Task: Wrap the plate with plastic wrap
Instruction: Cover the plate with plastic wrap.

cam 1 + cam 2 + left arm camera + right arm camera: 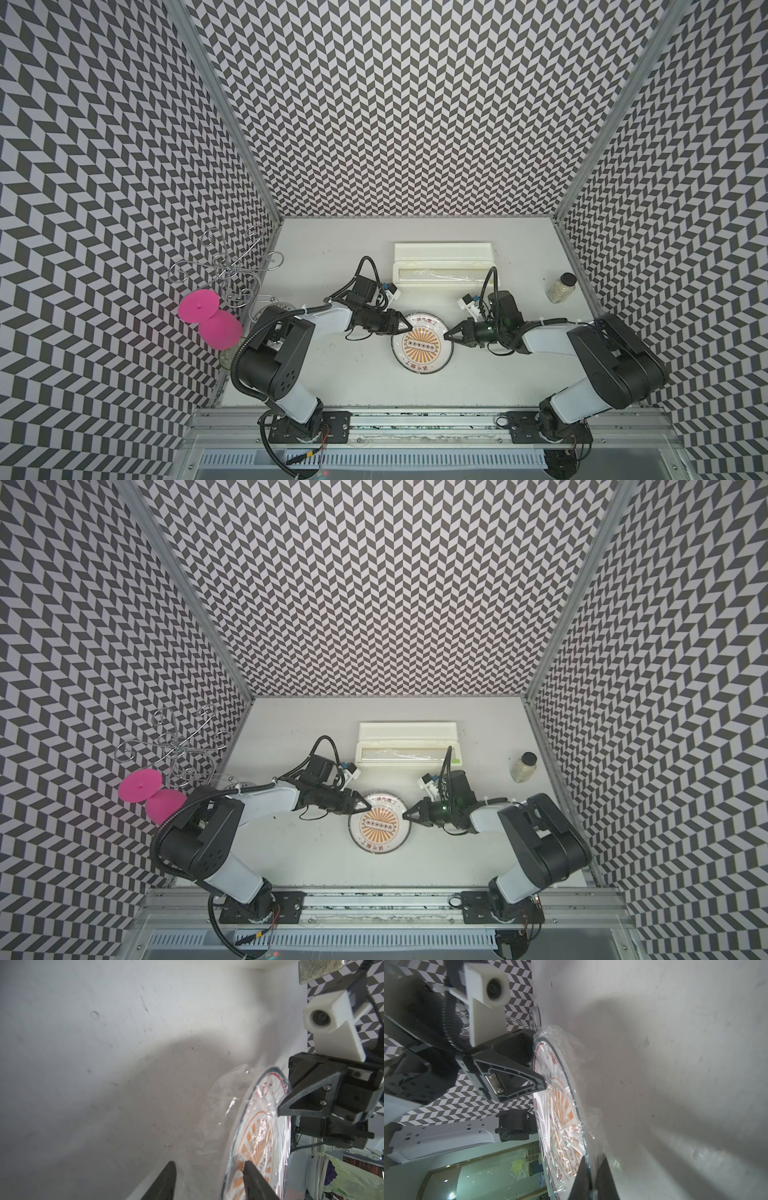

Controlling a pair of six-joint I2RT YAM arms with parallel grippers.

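The plate [422,348] [379,828], white with an orange sunburst centre, lies mid-table between both arms. Crinkly plastic wrap [228,1093] [564,1043] covers its face and hangs loose past the rim. My left gripper [408,328] [209,1169] is at the plate's far-left rim. Its jaws stand apart, with one finger [250,1174] over the wrapped face and the other off the plate. My right gripper [447,336] [592,1169] is at the right rim, shut on the film-covered edge of the plate. Whether the plate is lifted I cannot tell.
The long cream wrap box [444,270] [409,746] lies open behind the plate. A small jar [561,287] stands at the back right. A wire rack [226,266] and pink discs [199,306] crowd the left wall. Patterned walls enclose three sides.
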